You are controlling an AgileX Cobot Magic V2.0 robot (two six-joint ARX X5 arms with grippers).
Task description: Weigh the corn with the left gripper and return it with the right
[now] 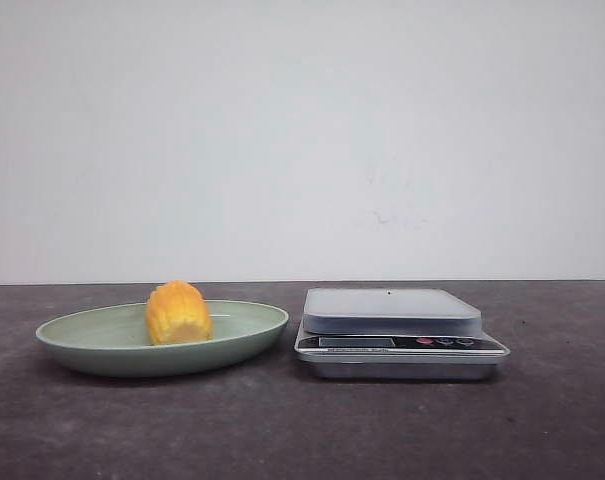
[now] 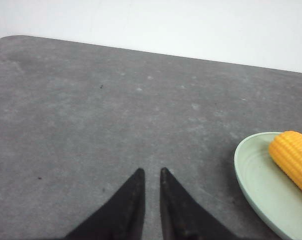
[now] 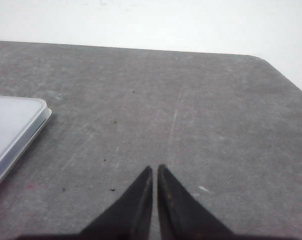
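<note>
The corn, a stubby yellow-orange cob piece, lies in the green plate on the left of the table. The silver kitchen scale stands to the plate's right, its platform bare. In the left wrist view the corn and the plate's rim show off to one side; my left gripper hovers over bare table, its jaws nearly together and empty. My right gripper is shut and empty over bare table, with the scale's platform off to its side. Neither gripper shows in the front view.
The table is dark grey, with a white wall behind it. Its rounded far corners show in both wrist views. Nothing else stands on it besides the plate and scale.
</note>
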